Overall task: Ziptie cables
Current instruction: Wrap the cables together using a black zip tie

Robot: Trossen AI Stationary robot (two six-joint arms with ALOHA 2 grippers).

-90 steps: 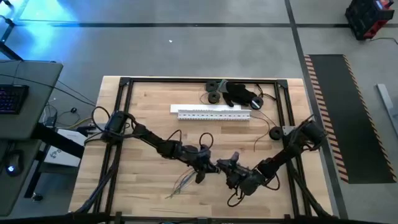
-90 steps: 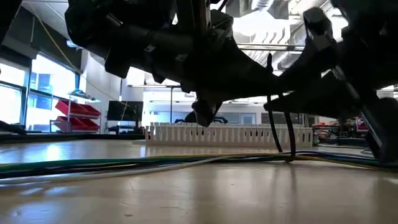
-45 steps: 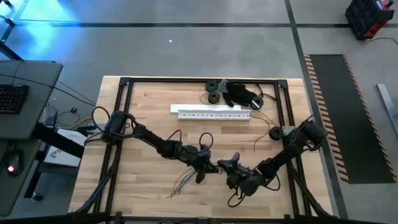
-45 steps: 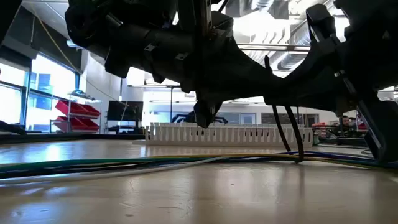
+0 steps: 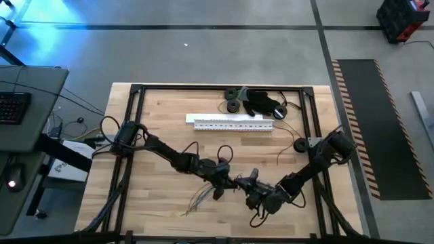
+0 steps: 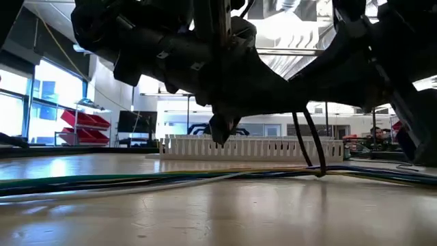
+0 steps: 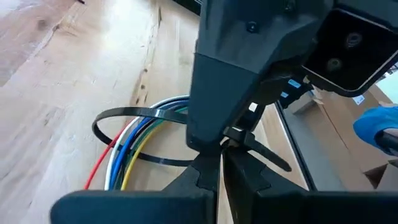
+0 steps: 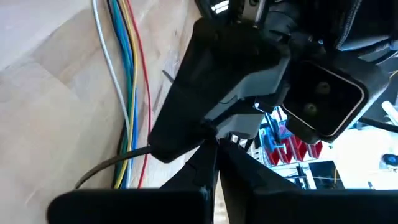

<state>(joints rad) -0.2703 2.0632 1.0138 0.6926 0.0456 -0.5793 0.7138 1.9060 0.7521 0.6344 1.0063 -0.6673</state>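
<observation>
Pale butcher-block wood forms the table [image 5: 163,108], ringed by a black metal frame on a grey floor, and near its front middle two dark arms meet nose to nose over the cables [image 7: 134,146], a bundle of six thin wires, red, white, blue, green, yellow and black, lying flat inside one black ziptie loop [image 7: 115,118]. Both the left gripper [image 7: 219,163] and the right gripper [image 8: 213,151] have their fingers pinched together on the ziptie's strap, while one long white slotted strip [image 5: 233,123] lies well apart toward the table's far side.
</observation>
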